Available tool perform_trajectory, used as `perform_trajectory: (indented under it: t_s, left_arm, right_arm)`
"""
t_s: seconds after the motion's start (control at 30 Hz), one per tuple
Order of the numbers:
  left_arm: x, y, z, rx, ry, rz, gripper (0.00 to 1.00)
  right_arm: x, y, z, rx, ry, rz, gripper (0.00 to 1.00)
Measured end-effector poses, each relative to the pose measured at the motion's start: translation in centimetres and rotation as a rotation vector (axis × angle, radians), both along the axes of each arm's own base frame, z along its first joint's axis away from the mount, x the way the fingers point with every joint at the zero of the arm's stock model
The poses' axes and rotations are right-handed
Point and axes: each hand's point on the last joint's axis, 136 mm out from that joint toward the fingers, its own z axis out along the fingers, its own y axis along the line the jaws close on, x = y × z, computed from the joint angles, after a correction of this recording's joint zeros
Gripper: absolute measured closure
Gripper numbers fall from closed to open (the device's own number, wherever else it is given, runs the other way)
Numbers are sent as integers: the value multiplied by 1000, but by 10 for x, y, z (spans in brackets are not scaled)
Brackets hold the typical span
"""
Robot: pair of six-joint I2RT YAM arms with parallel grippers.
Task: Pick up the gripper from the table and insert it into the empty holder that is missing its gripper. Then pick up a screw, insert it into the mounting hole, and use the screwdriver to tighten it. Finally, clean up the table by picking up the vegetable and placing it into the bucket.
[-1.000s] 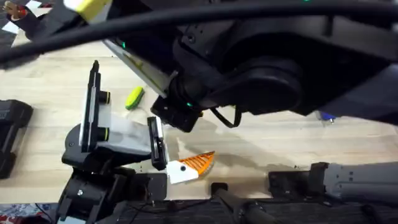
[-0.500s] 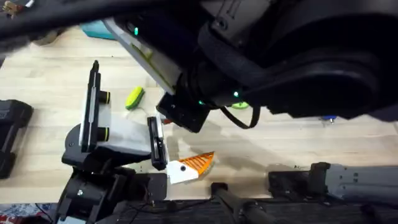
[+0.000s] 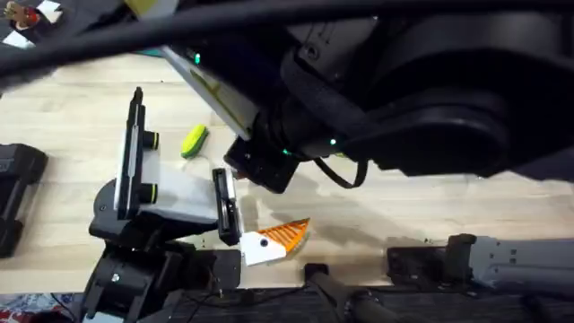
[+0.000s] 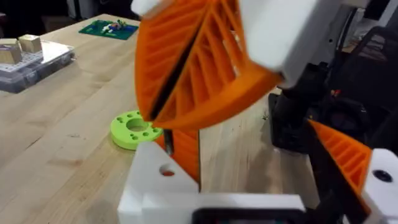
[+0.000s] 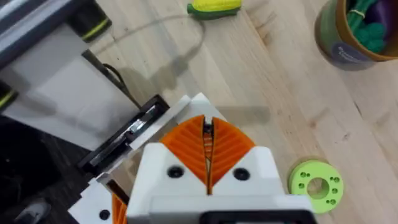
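Observation:
The orange ribbed gripper [image 3: 280,235] on its white block lies against the near end of the holder's black bracket [image 3: 224,205]; I cannot tell whether it is seated. My right gripper [image 5: 207,121] hangs above the table beside the bracket [image 5: 124,140], shut, with a small dark screw pinched at its tips. From the left wrist view that gripper [image 4: 154,115] looms large overhead. My left gripper [image 4: 249,134] is open with nothing between its fingers [image 4: 348,158]. The yellow-green vegetable [image 3: 194,141] lies beyond the holder, also seen as vegetable [image 5: 214,7]. The bucket [image 5: 357,31] stands farther off. The screwdriver is hidden.
My right arm [image 3: 404,99] spans the overhead view, dark and blurred. A bright green disc [image 5: 316,185] with holes lies on the bare wood to the right of the holder. The tall black plate with yellow-banded black knobs [image 3: 134,152] stands at the holder's left.
My right arm's wrist has shifted slightly down and right over the holder's bracket, and it now nearly covers the green disc. The gripper, the vegetable and my left arm have not moved.

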Motion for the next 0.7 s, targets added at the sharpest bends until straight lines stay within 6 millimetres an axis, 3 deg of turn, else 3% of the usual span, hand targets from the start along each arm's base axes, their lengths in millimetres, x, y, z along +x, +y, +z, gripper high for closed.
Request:
perform_trajectory:
  t_s: [0.7]
  left_arm:
    - [0,0,0,0,0,0,14]
  right_arm:
    - [-3,2,-8,-4,8,0,992]
